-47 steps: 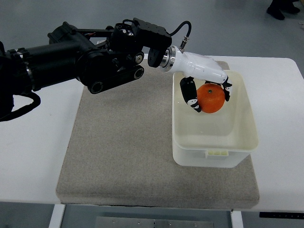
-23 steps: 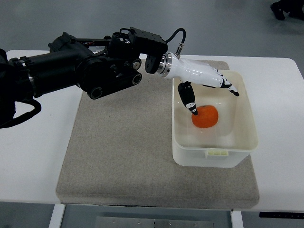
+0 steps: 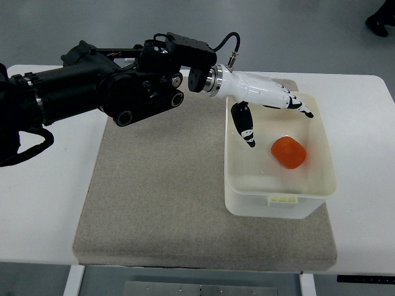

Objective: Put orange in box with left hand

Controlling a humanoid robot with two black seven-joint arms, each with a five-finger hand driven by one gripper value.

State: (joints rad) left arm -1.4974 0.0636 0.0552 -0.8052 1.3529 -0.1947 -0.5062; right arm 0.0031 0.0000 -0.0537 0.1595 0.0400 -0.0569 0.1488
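since the earlier frames the orange point(image 3: 289, 152) has left the left hand point(image 3: 266, 105) and shifted toward the right wall of the box point(image 3: 279, 198); a second ago the fingers were wrapped round it, half a second ago it lay under the thumb, and now it sits free and slightly blurred, as if it may be rolling.

starting at the left edge of the table point(image 3: 37, 203), the black left arm point(image 3: 92, 89) reaches in over the far left corner of the mat point(image 3: 154, 197) that covers the middle of the table. its white hand hangs over the far left corner of the box, fingers stretched out flat toward the right and the thumb point(image 3: 245, 126) pointing down inside the box. it is spread wide and has hold of nothing; i see no contact with the orange, which lies well clear of the thumb. the box stands on the right part of the mat, with its right wall close to the mat's right edge. the orange rests on the box floor, right of centre, near the right wall. the right arm does not show.

as i judge it, the task's main work is done: the orange is in the box and released. what seems left is for the orange to settle and for the hand to lift out and draw back to the left without catching the box rim.
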